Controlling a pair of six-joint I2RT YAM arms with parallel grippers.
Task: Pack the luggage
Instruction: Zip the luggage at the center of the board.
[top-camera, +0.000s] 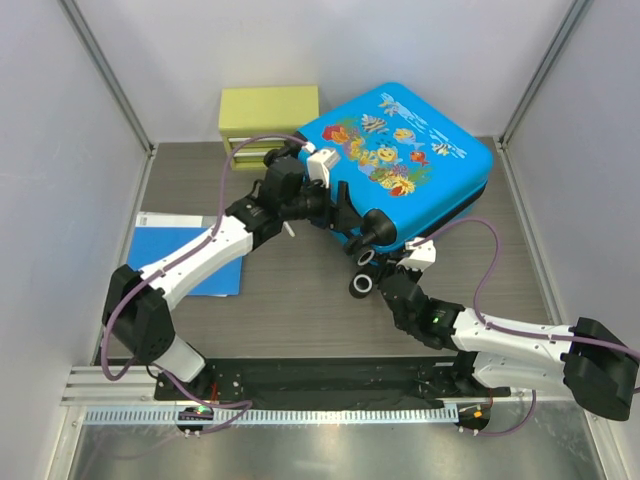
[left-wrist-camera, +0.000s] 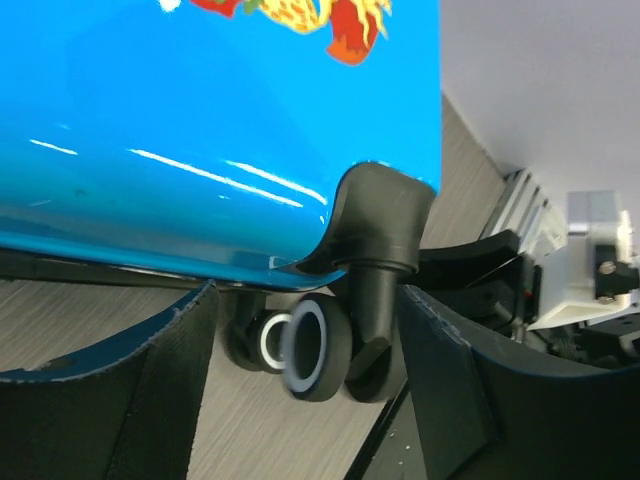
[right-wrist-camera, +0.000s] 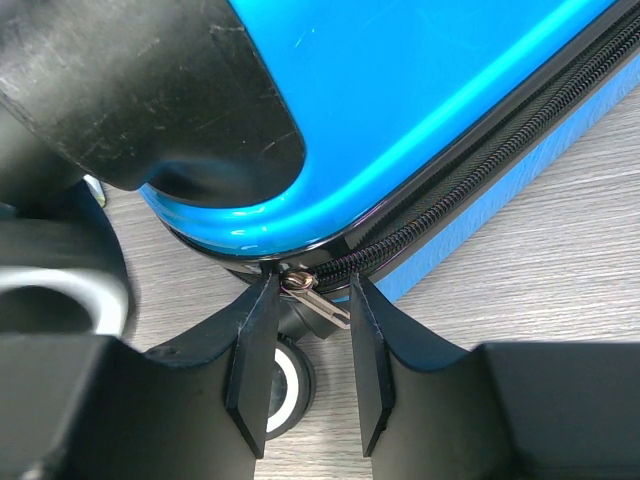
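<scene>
Blue and shiny, the luggage (top-camera: 400, 150) lies flat and shut on the far right part of the grey counter (top-camera: 300, 320). Its fish picture faces up. Its far side reaches the far edge of the counter, close to the white wall. One corner is just beside a yellow-green drawer box (top-camera: 268, 112) at the far edge. A flat blue folder (top-camera: 185, 260) lies by the left edge, well apart from the luggage. The left hand (top-camera: 348, 222) is at the luggage's near corner, by the black wheels (top-camera: 362, 285). The right hand (top-camera: 388, 268) is at that corner too, reaching in from the right. Bare counter lies between the two arms toward the near edge, and a bare strip runs along the right edge.

From the left wrist, the left hand (left-wrist-camera: 308, 295) is wide open and holds nothing. Its black fingers (left-wrist-camera: 150, 390) stand on both sides of the wheels (left-wrist-camera: 310, 350) under the luggage's corner. Wood-look counter shows below.

From the right wrist, the right hand (right-wrist-camera: 305, 290) is at the luggage's rim, where the black zip (right-wrist-camera: 480, 170) runs between the blue halves. Its fingers (right-wrist-camera: 250, 370) are partway closed, with the small metal zip tab (right-wrist-camera: 320, 303) in the gap. I cannot tell if they pinch it. Bare counter lies to the right.
</scene>
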